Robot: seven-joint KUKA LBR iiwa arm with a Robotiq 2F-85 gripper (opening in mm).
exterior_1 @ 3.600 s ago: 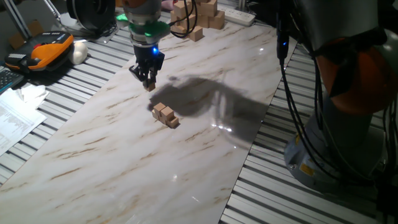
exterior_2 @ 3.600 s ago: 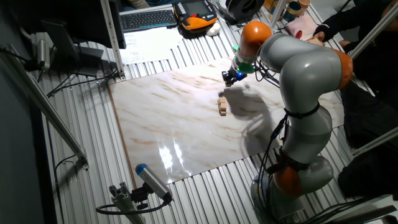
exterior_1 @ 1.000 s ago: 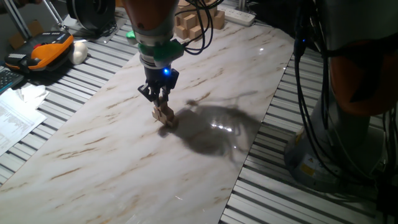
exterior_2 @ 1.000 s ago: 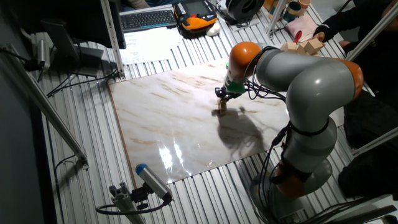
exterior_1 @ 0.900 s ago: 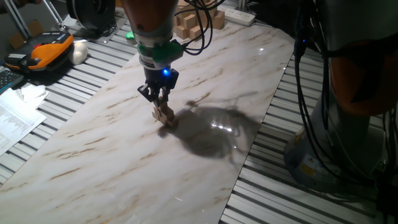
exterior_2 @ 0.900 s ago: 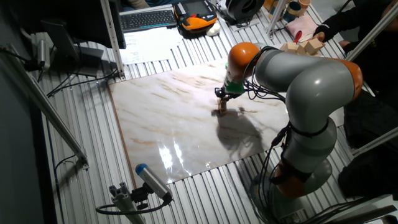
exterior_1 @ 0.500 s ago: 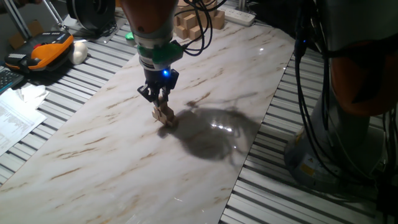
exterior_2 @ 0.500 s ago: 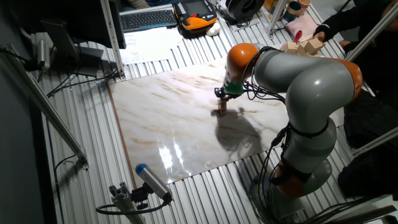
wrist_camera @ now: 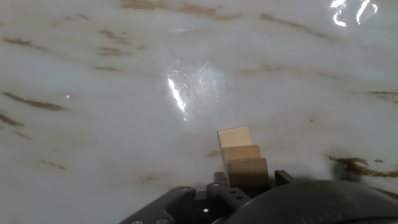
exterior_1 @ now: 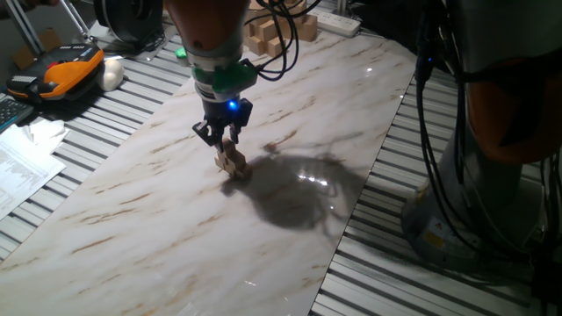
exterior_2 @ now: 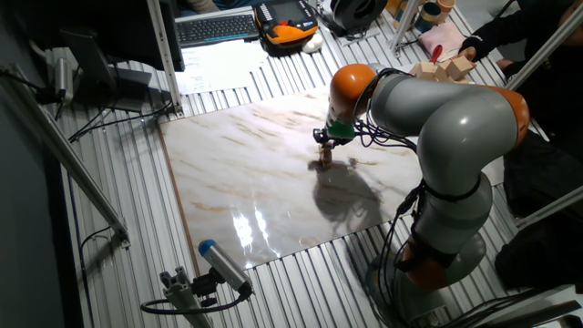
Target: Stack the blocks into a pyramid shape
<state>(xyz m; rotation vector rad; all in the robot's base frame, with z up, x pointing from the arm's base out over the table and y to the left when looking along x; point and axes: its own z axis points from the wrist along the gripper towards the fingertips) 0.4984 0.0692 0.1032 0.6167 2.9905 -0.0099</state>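
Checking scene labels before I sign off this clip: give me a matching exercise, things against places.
Things:
1. blocks
2. big-block pile
3. orange device
4. hand

Places:
A. next to the keyboard
B. directly over the blocks
C. middle of the marble board
D. by the board's far end

Pairs: 1-C, 2-D, 3-A, 4-B

The tool (exterior_1: 226, 146) sits directly above the blocks (exterior_1: 233, 162) mid-table (exterior_1: 158, 228).
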